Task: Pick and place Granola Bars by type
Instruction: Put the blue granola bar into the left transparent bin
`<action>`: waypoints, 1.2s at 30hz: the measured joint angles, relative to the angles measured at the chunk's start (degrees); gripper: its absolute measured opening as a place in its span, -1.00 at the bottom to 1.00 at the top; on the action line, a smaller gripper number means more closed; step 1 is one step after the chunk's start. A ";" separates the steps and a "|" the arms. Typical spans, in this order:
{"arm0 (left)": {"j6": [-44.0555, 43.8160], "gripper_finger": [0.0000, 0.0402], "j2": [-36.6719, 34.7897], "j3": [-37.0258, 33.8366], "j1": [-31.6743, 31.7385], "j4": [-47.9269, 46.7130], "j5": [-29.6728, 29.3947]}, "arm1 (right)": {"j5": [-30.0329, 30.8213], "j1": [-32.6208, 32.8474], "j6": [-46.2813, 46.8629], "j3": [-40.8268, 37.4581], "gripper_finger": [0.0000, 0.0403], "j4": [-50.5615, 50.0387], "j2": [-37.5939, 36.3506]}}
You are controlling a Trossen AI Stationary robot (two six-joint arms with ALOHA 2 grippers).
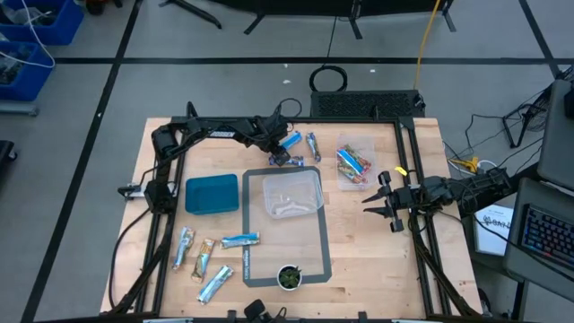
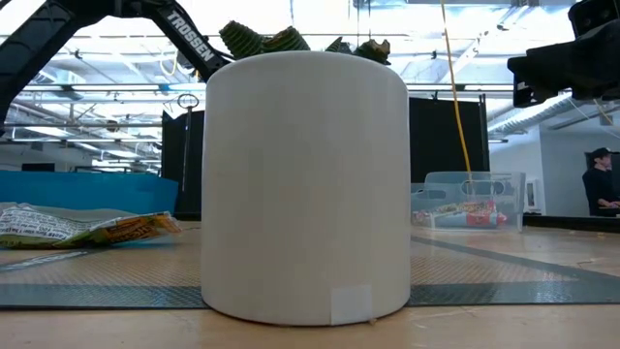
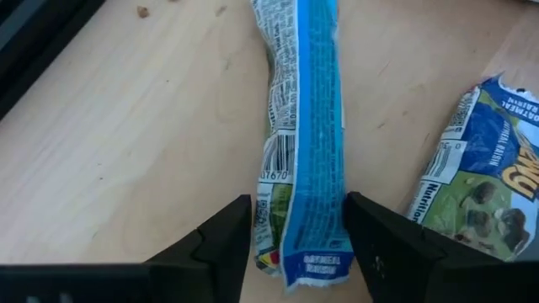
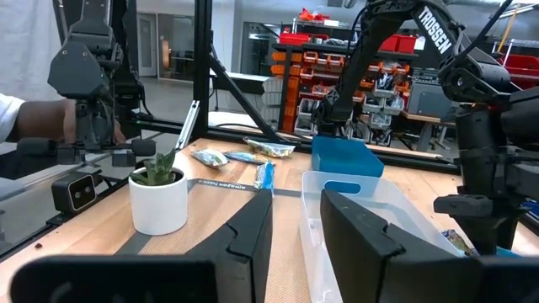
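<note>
The high view showed a wooden table (image 1: 359,260) with a grey mat (image 1: 320,247) at its middle. On the mat sat a clear bin (image 1: 291,195), and just left of the mat a blue bin (image 1: 212,194). A smaller clear tub (image 1: 356,161) stood toward the far right, holding bars with blue and orange-red wrappers (image 1: 352,162). A small plant in a white pot (image 1: 289,277) sat on the near edge of the mat.

The left arm reached across the far side of the table, its gripper (image 1: 281,151) down at a bright blue bar (image 1: 290,141) lying on the wood beyond the clear bin. In the left wrist view the fingers (image 3: 223,240) stood on either side of that bar's (image 3: 307,126) near end, close against the wrapper; I could not tell whether they pinched it. A second bar (image 1: 312,145) lay just right of it.

The right arm waited over the right side of the table, its gripper (image 1: 392,203) spread apart and holding nothing.

Near the left front corner lay the loose bars: a silvery one (image 1: 183,246), a tan one (image 1: 205,257), a blue one (image 1: 239,240) touching the mat's edge, and another blue one (image 1: 213,284) nearest the front.
</note>
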 joint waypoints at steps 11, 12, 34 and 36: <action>0.35 -0.77 -0.07 0.00 0.00 0.12 0.34 | 0.00 0.00 0.00 0.00 -0.52 -0.02 0.00; 0.39 -0.85 -0.11 0.00 0.00 0.12 0.35 | 0.00 0.00 0.00 0.00 -0.52 -0.02 0.02; 5.45 -0.99 -7.77 -0.07 -1.19 1.59 -9.04 | -0.02 0.00 0.00 0.00 -0.52 0.00 0.00; 6.44 -0.99 -9.73 -0.07 -2.18 2.38 -9.04 | 0.00 0.00 0.00 0.00 -0.52 0.00 0.00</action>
